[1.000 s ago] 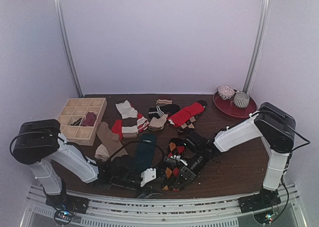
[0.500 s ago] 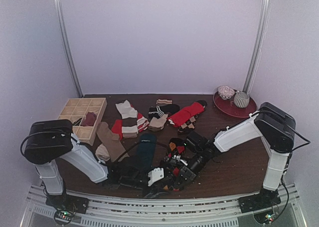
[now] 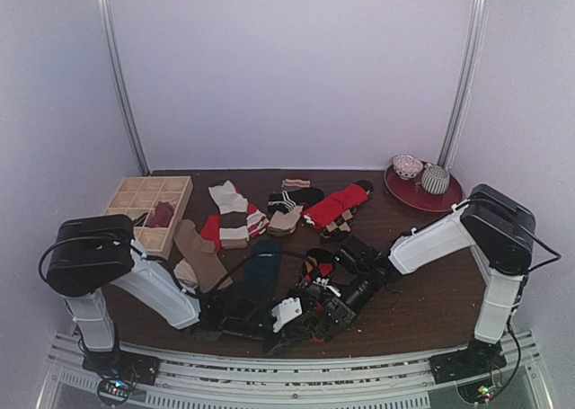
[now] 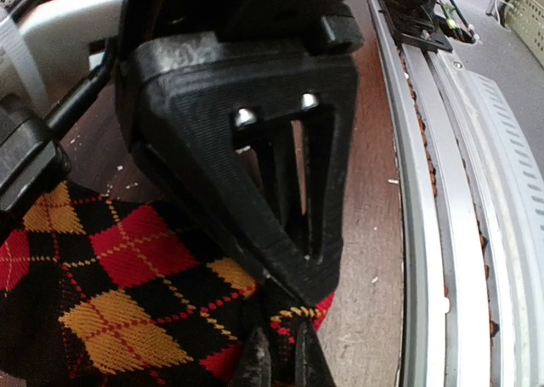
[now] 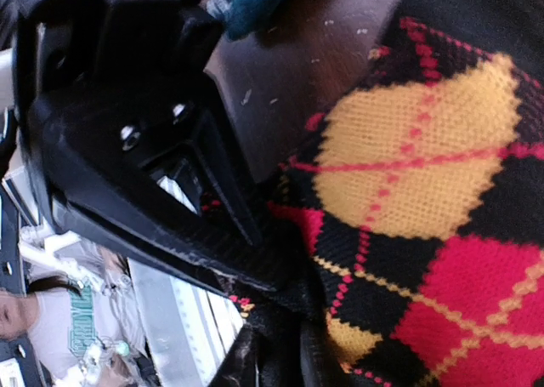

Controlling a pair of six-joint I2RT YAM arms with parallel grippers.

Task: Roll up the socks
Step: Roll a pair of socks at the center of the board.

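Note:
The black socks with orange and red argyle diamonds (image 3: 316,267) lie bunched at the table's near middle. Both grippers meet over their front end. My left gripper (image 3: 301,324) is shut on an edge fold of the argyle sock (image 4: 127,276), the fabric pinched between its fingertips (image 4: 255,363). My right gripper (image 3: 325,312) faces it from the right, with argyle fabric (image 5: 425,174) squeezed between its nearly closed fingers (image 5: 316,361). Each wrist view is half filled by the other gripper's black body. A plain dark teal sock (image 3: 260,270) lies just left of the argyle pair.
A wooden compartment box (image 3: 135,193) at back left holds a maroon sock (image 3: 160,214). Tan (image 3: 198,256), red-and-white striped (image 3: 234,216), black-and-tan (image 3: 292,207) and red (image 3: 337,204) socks lie behind. A red plate (image 3: 409,195) with two bowls is at back right. The metal rail (image 4: 442,234) borders the near edge.
My left gripper has slid right to the argyle socks and closed on their edge. The right gripper has stayed on the socks, shifting only slightly.

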